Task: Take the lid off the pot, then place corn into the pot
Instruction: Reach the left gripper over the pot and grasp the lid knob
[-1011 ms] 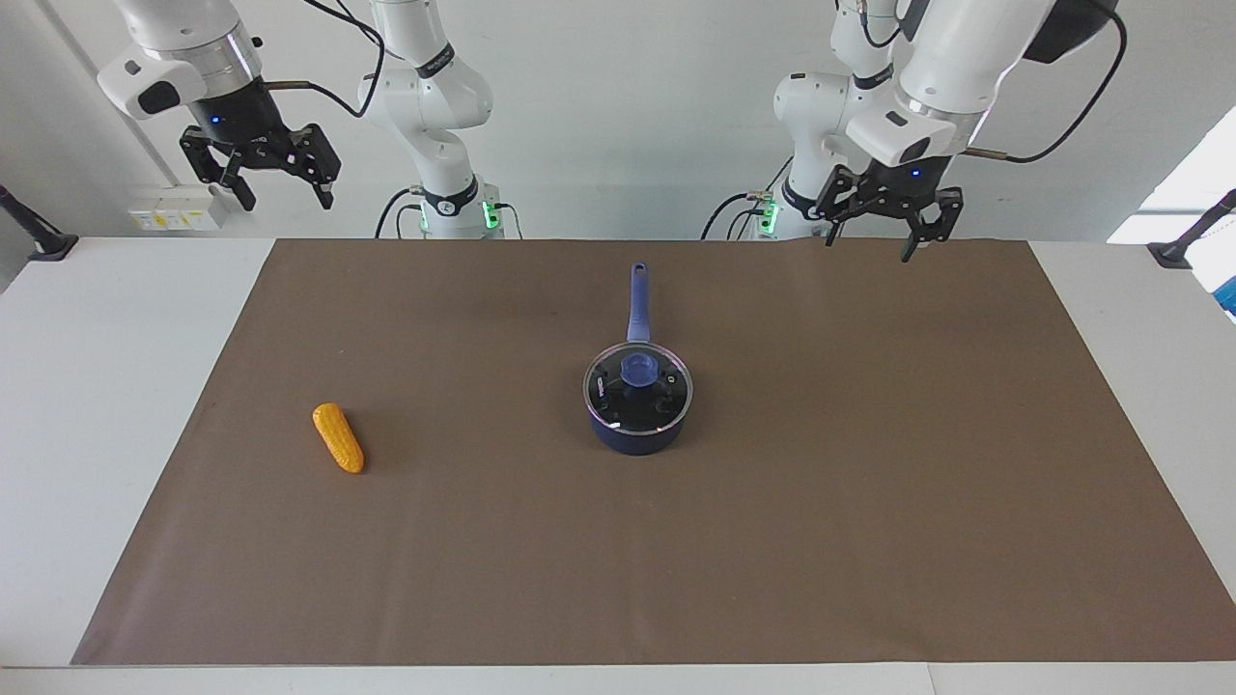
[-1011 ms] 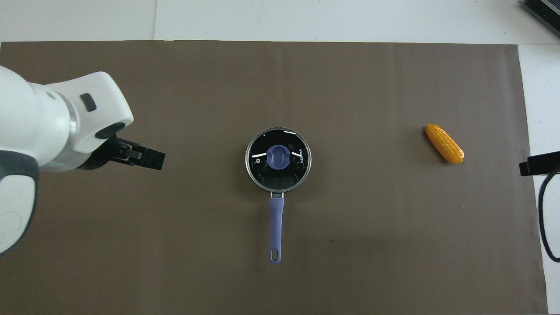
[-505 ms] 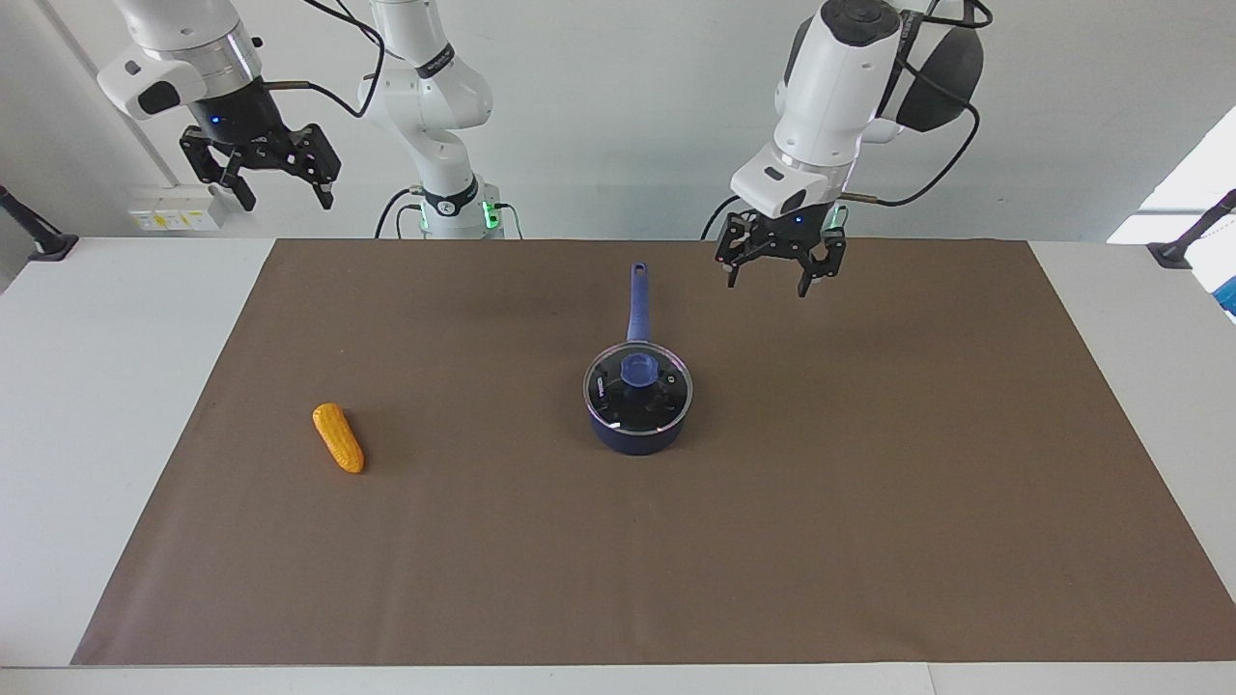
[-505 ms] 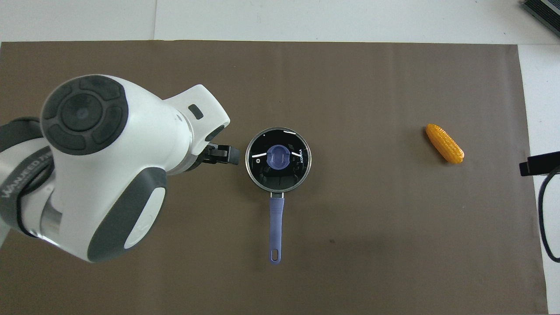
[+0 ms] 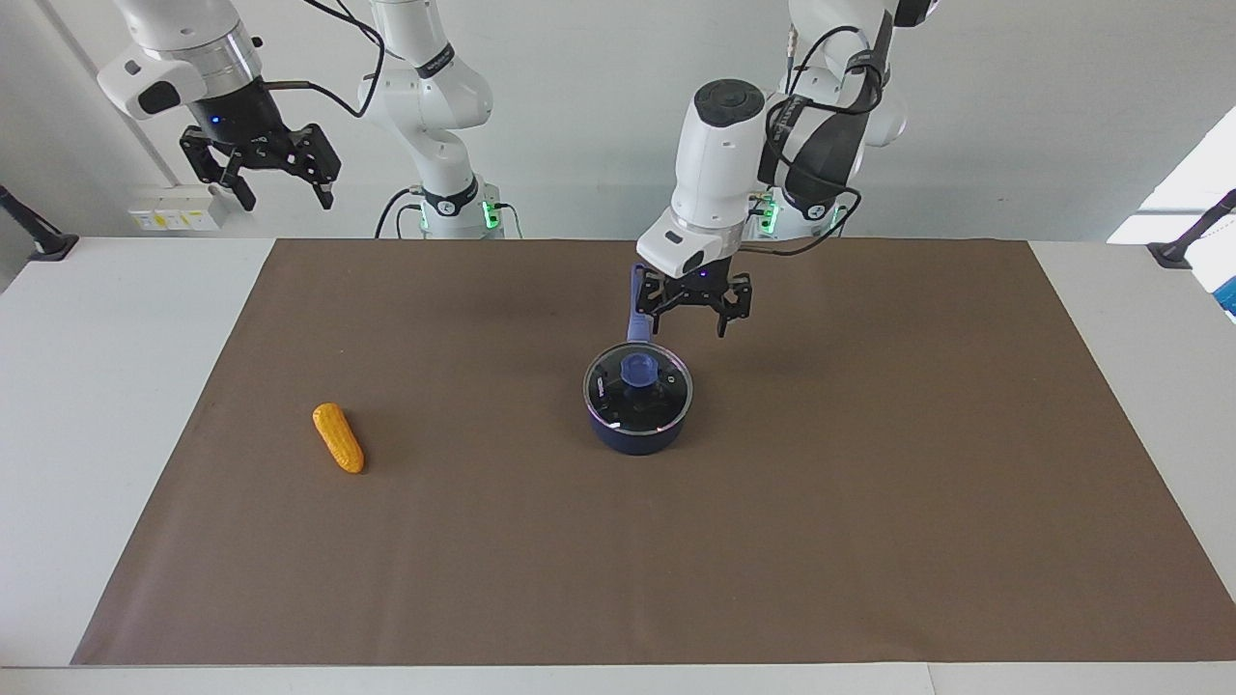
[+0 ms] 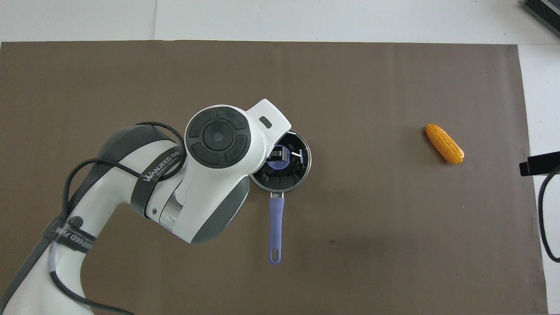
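glass lid [image 5: 639,388] under raised, spread left gripper [image 5: 693,311].

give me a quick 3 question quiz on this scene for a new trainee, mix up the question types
1. True or false: the lid is already off the pot.
2. Which gripper is raised above the pot?
A. the left gripper
B. the right gripper
C. both
3. Fill in: the corn lies on the brown mat, toward the ____ arm's end of the table.

Key
1. False. The lid sits on the pot, with its blue knob free.
2. A. The left gripper is up in the air with its fingers open, touching nothing; the right arm waits, raised at its own end of the table, its gripper open.
3. right
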